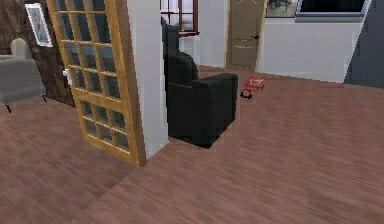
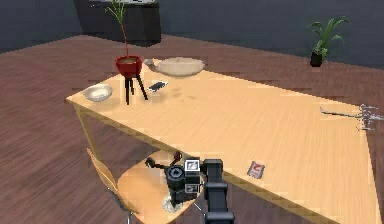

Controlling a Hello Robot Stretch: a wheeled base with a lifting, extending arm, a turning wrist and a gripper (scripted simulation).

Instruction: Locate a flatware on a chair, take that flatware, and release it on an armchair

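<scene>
**Gripper**: dark body with two thin fingers, at the far end of the dark square arm bar. I cannot tell the state of the jaws, nor whether they hold anything, because a seat lies directly behind them.

**Round light-wood chair seat**: directly behind the jaws, partly tucked under the table edge.

**Flatware:** not made out with certainty. A small pale sliver lies on the seat just on the near side of the jaws. It may be the flatware but is too small to name.

**Long light-wood table**: just beyond the jaws.
- A small flat card with a red mark is near the jaws, toward the arm side view's right.
- A red pot with a thin green plant on a black tripod stand, a white bowl and a shallow tan dish are well beyond the jaws.
- A thin metal object is well apart from them at the table's far end.

**Black upholstered armchair**: seen in the forward view beside a wooden glass-paned door, well apart from the jaws.

**Step in hand (judged):** the take at the chair, with the gripper brought in over the seat.

**Next move (judged):**
- Make the grasp secure.
- Lift straight off the seat without catching the table edge.
- Draw the arm in and drive round to the armchair.
- Release over its cushion.
</scene>
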